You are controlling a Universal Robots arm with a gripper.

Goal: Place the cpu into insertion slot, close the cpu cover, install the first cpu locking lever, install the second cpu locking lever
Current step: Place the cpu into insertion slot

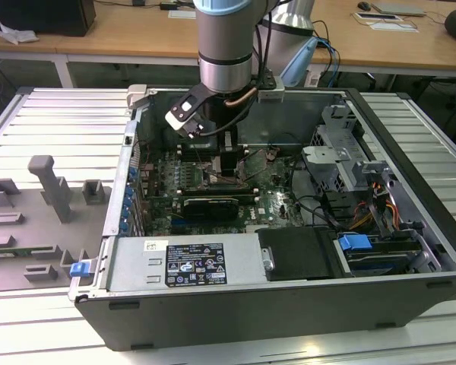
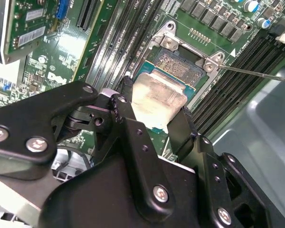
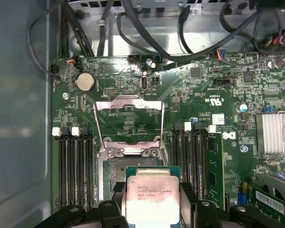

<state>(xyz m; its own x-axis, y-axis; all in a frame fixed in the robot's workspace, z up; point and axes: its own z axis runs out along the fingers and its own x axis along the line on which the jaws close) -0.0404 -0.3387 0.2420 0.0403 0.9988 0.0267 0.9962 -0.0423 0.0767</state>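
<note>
The black two-finger gripper (image 2: pixel 154 108) is clenched on the cpu (image 2: pixel 157 100), a small flat square chip with a pale silver metal top. One black finger (image 2: pixel 125 97) bears on each of two opposite edges.

The cpu is held level over the insertion slot (image 2: pixel 180 66), a small square socket with a dark rim and a beige-gold pin field. The chip overlaps the part of the slot next to the gripper, and the rest of the pin field lies exposed. Contact between chip and slot cannot be determined.

The cpu cover (image 3: pixel 128 100), a thin silver-grey metal frame with a cut-out centre, is swung open and lies beyond the slot on the side away from the gripper.

A thin bare-metal lever rod (image 2: pixel 256 74) projects from one socket corner across the long black memory slots (image 3: pixel 73 166) that flank the socket on both sides.

All of these sit on the green motherboard (image 3: pixel 180 95) inside the open dark-grey computer case (image 1: pixel 213 323). The case lies on a grey ribbed metal table (image 1: pixel 53 114).
</note>
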